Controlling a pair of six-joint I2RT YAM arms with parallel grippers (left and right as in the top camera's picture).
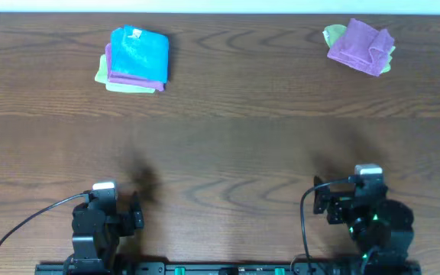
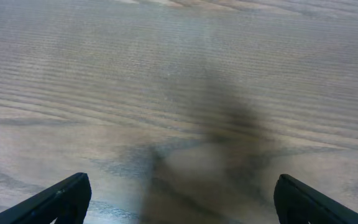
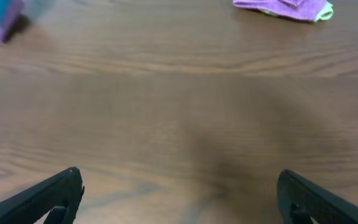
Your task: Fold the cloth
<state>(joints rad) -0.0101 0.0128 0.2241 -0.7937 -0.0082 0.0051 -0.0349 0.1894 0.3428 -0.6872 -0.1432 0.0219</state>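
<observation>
The bright sky-blue terry cloth (image 1: 139,51) sits folded atop a purple and yellow-green cloth stack (image 1: 134,80) at the brown wooden table's (image 1: 228,137) far-left. Folding looks finished. Left gripper (image 2: 182,199) and right gripper (image 3: 179,193) hang spread wide and empty-handed at the table's near edge. No containers in sight.

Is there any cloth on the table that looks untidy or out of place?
Yes. The purple cloth at the far right is bunched and wrinkled. It lies askew on a yellow-green cloth that pokes out beneath it. The blue cloth, far left, lies flat and squared by comparison.
</observation>
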